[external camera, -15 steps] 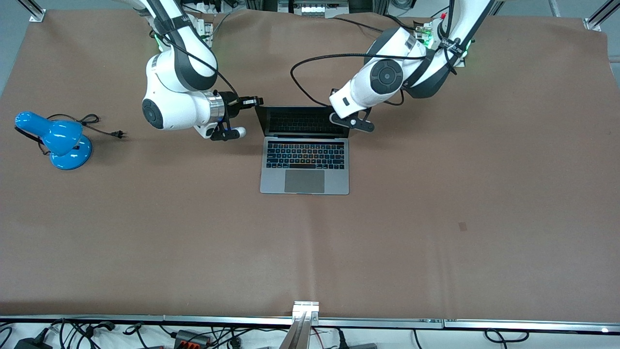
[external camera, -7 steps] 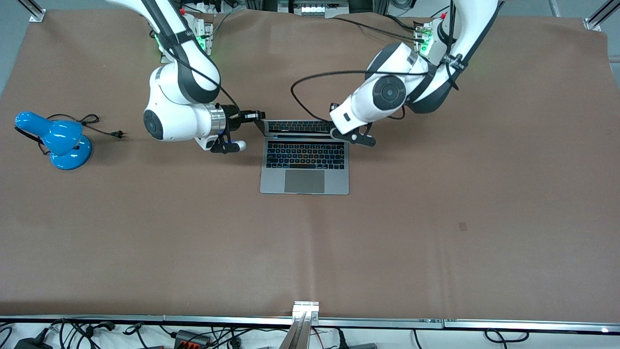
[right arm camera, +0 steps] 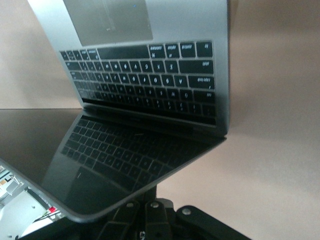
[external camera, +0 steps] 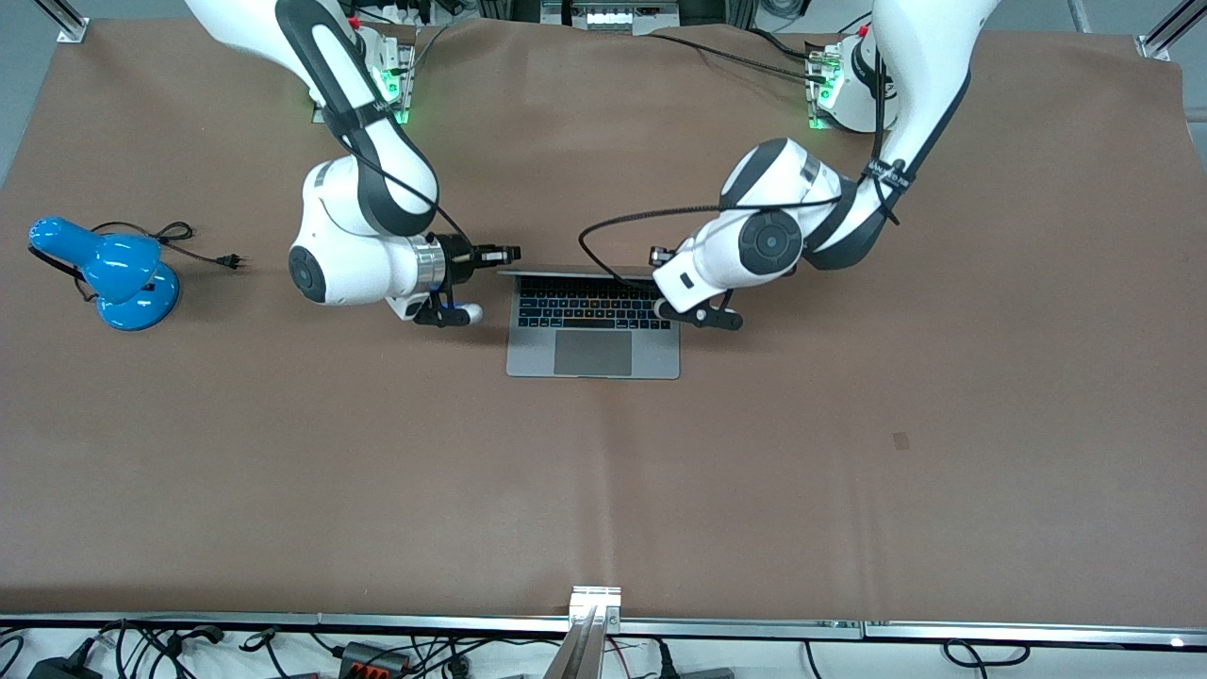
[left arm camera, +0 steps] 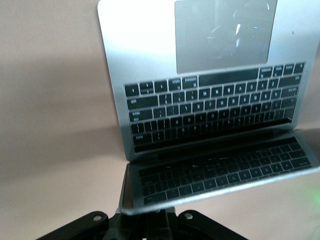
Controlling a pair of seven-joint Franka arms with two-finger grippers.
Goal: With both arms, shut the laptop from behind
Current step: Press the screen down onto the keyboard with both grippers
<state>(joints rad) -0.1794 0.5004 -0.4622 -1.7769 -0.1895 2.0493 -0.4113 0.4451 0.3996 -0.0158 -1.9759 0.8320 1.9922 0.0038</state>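
I counted one laptop [external camera: 592,339] [left arm camera: 200,100] [right arm camera: 150,65], one blue desk lamp [external camera: 113,273] and two arms, both mine. The laptop sat in the upper middle of the front view, its base flat on the table [external camera: 849,424]. Its lid was tipped so far forward over the keyboard that from the front camera it showed only as a thin edge above the key rows. In both wrist views the dark screen mirrored the keys.

My right gripper [external camera: 504,253] [right arm camera: 150,210] was at the lid's top corner toward the right arm's end of the table, with the lid's edge just above it in the right wrist view. My left gripper [external camera: 658,259] [left arm camera: 150,220] was at the lid's corner toward the left arm's end, mostly hidden under my own wrist in the front view. Both grippers were shut.

The lamp lay toward the right arm's end, well apart from the laptop, its black cord and plug [external camera: 231,261] trailing loose beside it.

The table was covered in plain brown cloth with faint creases. A metal rail [external camera: 594,604] ran along its lower edge in the frame, with tangled cables below it.
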